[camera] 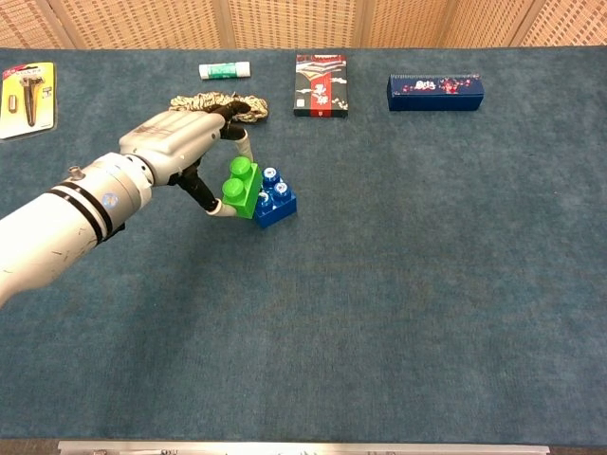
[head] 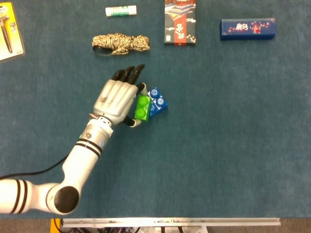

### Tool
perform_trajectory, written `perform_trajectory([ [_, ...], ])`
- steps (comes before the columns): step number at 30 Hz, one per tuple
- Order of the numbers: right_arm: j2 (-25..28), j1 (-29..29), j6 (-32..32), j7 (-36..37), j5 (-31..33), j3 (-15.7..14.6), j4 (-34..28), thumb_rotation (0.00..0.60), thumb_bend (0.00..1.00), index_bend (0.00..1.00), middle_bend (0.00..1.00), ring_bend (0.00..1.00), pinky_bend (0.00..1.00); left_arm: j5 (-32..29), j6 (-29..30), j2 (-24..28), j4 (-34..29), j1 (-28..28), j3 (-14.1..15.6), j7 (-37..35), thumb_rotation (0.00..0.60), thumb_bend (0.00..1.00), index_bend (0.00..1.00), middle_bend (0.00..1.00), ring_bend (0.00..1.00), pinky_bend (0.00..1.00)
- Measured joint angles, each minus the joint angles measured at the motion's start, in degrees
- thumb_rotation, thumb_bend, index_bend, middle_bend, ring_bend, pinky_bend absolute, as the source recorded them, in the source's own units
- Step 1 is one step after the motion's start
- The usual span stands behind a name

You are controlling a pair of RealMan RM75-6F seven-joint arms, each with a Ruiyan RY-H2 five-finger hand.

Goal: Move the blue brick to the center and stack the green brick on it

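Observation:
My left hand [head: 116, 99] [camera: 185, 142] pinches the green brick [head: 143, 107] [camera: 239, 187] between its thumb and a finger. The green brick is tilted and lies against the left side of the blue brick [head: 158, 102] [camera: 275, 201], which sits on the blue table cloth left of the middle. Whether the green brick rests on the blue brick's studs or only beside them, I cannot tell. My right hand shows in neither view.
Along the far edge lie a coil of rope [head: 120, 43] [camera: 220, 102], a glue stick [head: 121, 10], a red and black box [head: 180, 22] and a dark blue box [head: 248, 28]. A yellow blister pack [head: 8, 31] lies at the far left.

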Motion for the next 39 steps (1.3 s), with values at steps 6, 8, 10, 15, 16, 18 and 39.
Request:
perform_trajectory([
  [6, -0.06, 0.40, -1.00, 0.06, 0.56, 0.11, 0.14, 0.600, 0.00, 0.13, 0.09, 0.00, 0.00, 9.77, -6.76, 2.95, 2.72, 0.34, 0.69, -11.18, 0.600, 0.13, 0.51, 0.00, 0.00, 0.10],
  [8, -0.10, 0.58, -1.48, 0.02, 0.91, 0.20, 0.18, 0.600, 0.00, 0.13, 0.09, 0.00, 0.00, 13.11, -8.32, 3.60, 4.01, 0.38, 0.81, -14.74, 0.600, 0.13, 0.51, 0.00, 0.00, 0.10],
  [10, -0.15, 0.75, -1.86, -0.02, 1.22, 0.29, 0.22, 0.600, 0.00, 0.13, 0.09, 0.00, 0.00, 16.94, -9.98, 4.27, 5.68, 0.36, 0.92, -18.87, 0.600, 0.13, 0.52, 0.00, 0.00, 0.10],
  [15, -0.40, 1.23, -3.25, -0.39, 2.35, 0.57, 0.40, 0.600, 0.00, 0.13, 0.09, 0.00, 0.00, 24.26, -12.65, 5.34, 9.76, 0.04, 1.02, -27.35, 0.600, 0.13, 0.52, 0.00, 0.00, 0.10],
  [16, -0.49, 1.37, -3.70, -0.58, 2.72, 0.65, 0.42, 0.600, 0.00, 0.13, 0.09, 0.00, 0.00, 25.98, -13.19, 5.53, 11.08, -0.15, 1.05, -29.58, 0.600, 0.13, 0.52, 0.00, 0.00, 0.10],
  [18, -0.74, 1.70, -4.59, -1.21, 3.60, 0.87, 0.46, 0.600, 0.00, 0.13, 0.09, 0.00, 0.00, 29.08, -14.11, 5.86, 13.60, -0.59, 1.19, -33.65, 0.600, 0.13, 0.52, 0.00, 0.00, 0.10],
  [39, -1.84, 3.08, -8.20, -3.00, 7.93, 2.47, 0.82, 0.600, 0.00, 0.14, 0.09, 0.00, 0.00, 52.95, -12.61, 6.97, 32.57, -7.99, 7.60, -59.04, 0.600, 0.13, 0.52, 0.00, 0.00, 0.10],
])
